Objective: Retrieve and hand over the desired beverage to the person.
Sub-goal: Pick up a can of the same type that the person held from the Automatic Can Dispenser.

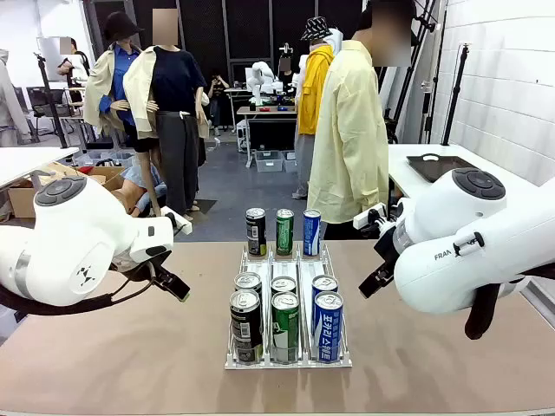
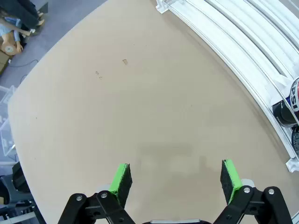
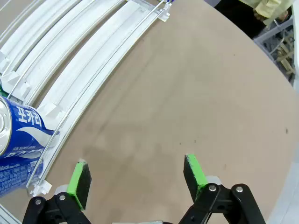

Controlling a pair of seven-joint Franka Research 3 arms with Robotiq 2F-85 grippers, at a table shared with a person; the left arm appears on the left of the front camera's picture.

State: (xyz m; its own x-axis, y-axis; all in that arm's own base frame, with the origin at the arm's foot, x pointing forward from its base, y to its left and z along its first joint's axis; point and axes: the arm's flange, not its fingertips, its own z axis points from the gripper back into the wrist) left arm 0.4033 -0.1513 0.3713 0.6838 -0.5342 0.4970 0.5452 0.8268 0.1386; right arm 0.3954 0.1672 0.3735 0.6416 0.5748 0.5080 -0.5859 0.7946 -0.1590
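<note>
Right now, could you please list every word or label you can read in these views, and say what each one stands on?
"FRAN": on the right arm, the rest covered.
"포카리": on the front blue can, in large white letters.
Too small to read: the print on the front black can and the front green can.
Cut off, unreadable: the letters on the can at the right edge of the left wrist view.

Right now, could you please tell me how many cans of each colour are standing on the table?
Black cans: 3
Green cans: 3
Blue cans: 3
Total: 9
</note>
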